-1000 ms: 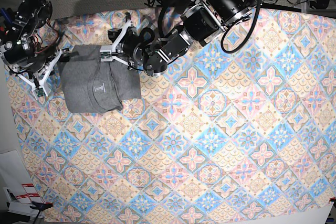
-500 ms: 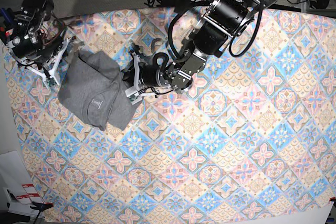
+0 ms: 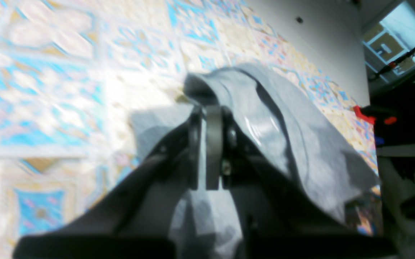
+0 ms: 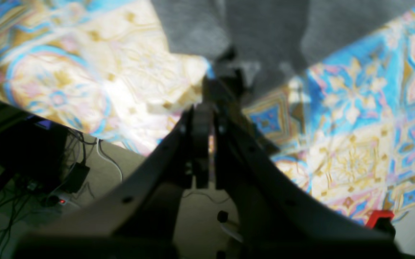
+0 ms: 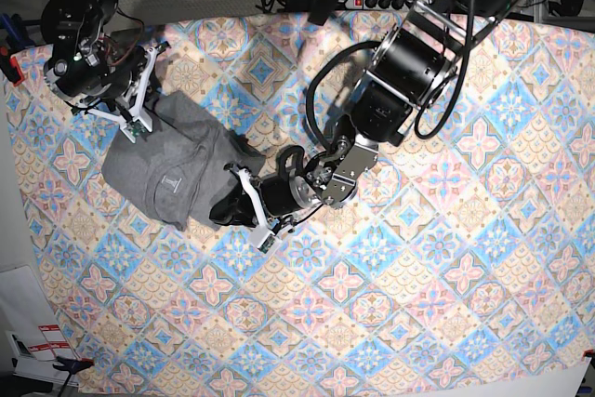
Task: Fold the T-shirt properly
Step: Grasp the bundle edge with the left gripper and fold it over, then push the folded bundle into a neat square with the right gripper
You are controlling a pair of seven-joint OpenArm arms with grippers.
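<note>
The grey T-shirt (image 5: 172, 169) lies folded and a little bunched at the left of the patterned tablecloth (image 5: 418, 258). My left gripper (image 5: 240, 204) is at the shirt's near right edge. In the left wrist view the left gripper (image 3: 207, 115) is shut on nothing, above the T-shirt (image 3: 301, 151). My right gripper (image 5: 138, 123) is at the shirt's far left corner. In the right wrist view the right gripper (image 4: 211, 90) is shut on nothing, with the T-shirt (image 4: 265, 32) lying beyond it. Both wrist views are blurred.
A power strip with cables (image 5: 381, 2) lies behind the table's back edge. A red clamp (image 5: 11, 67) sits at the left edge. Papers (image 5: 37, 346) lie off the near left corner. Floor cables (image 4: 77, 169) show below the table edge.
The left gripper has moved toward the front of the table. The right gripper has moved back and rightwards. The shirt has turned and bunched.
</note>
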